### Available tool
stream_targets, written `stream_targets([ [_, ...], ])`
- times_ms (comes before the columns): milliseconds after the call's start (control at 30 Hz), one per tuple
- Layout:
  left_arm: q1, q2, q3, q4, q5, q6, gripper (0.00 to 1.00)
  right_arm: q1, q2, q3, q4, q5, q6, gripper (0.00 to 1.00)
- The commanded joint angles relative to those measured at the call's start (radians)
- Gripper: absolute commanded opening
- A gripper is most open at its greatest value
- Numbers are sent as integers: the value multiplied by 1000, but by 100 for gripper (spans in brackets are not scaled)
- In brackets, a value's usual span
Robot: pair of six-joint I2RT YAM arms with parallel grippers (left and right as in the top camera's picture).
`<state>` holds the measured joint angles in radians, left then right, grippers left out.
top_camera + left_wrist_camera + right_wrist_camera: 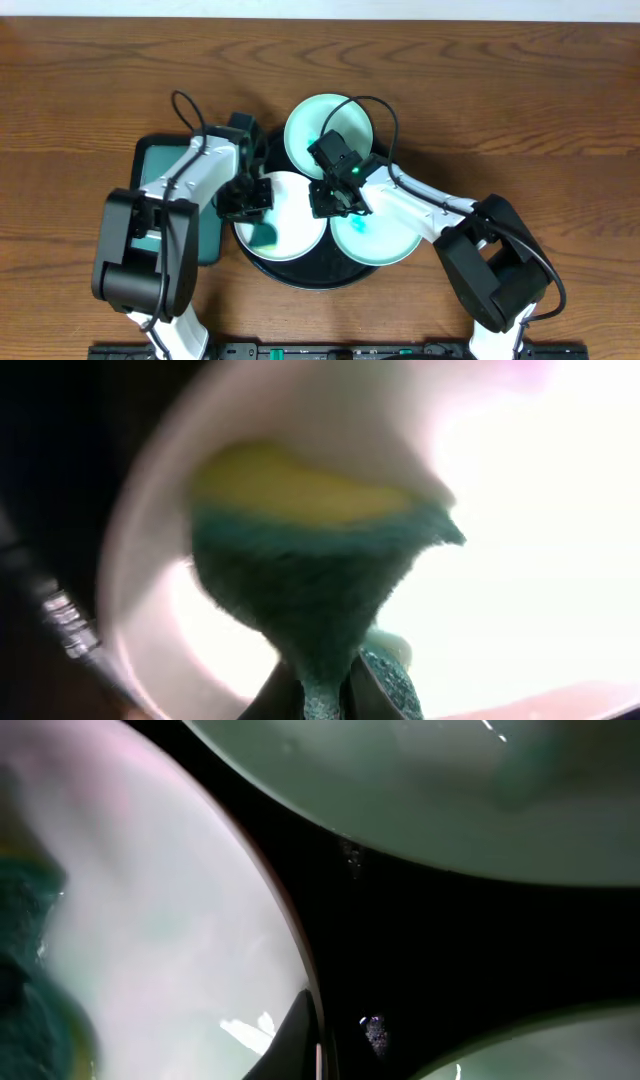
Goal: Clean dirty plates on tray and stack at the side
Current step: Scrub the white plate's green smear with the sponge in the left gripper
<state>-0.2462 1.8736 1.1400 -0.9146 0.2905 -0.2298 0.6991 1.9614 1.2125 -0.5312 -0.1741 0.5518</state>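
On the round black tray (300,276) lie three plates. The white plate (292,222) sits at the left and carries a teal smear (262,236). One mint green plate (310,125) lies at the back. The other mint plate (390,243) is at the right and also has a teal smear. My left gripper (245,197) is shut on a yellow and green sponge (300,550) pressed onto the white plate (560,540). My right gripper (335,198) is shut on the white plate's right rim (300,960), with one finger (295,1035) on its inner side.
A dark-green rectangular tray (165,165) lies left of the round tray, partly under my left arm. Bare wooden table (520,90) surrounds both trays. In the right wrist view the black tray floor (450,940) shows between the plates.
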Motion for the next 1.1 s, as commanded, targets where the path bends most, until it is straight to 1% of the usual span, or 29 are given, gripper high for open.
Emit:
stream_targets([
  [0, -95, 62, -42, 65, 226, 40, 7, 4, 53, -43, -18, 43, -19, 1],
  [100, -126, 62, -42, 104, 227, 6, 7, 4, 53, -43, -18, 43, -19, 1],
  [300, -132, 62, -42, 180, 355, 3, 7, 4, 53, -43, -19, 43, -18, 1],
  [433, -130, 62, -42, 228, 380, -20, 7, 4, 53, -43, -19, 43, -19, 1],
  [567, -130, 62, -42, 287, 383, -67, 7, 4, 53, -43, -19, 43, -18, 1],
  [733, -128, 62, -42, 381, 382, -155, 7, 4, 53, -43, -18, 43, -18, 1],
  [900, -98, 62, -42, 483, 375, -218, 7, 4, 53, -43, -19, 43, -18, 1],
  [1000, -69, 60, -42, 514, 371, -229, 7, 4, 53, -43, -19, 43, -19, 1],
  [1067, -52, 56, -41, 510, 340, -229, 7, 4, 53, -43, -19, 43, -19, 1],
])
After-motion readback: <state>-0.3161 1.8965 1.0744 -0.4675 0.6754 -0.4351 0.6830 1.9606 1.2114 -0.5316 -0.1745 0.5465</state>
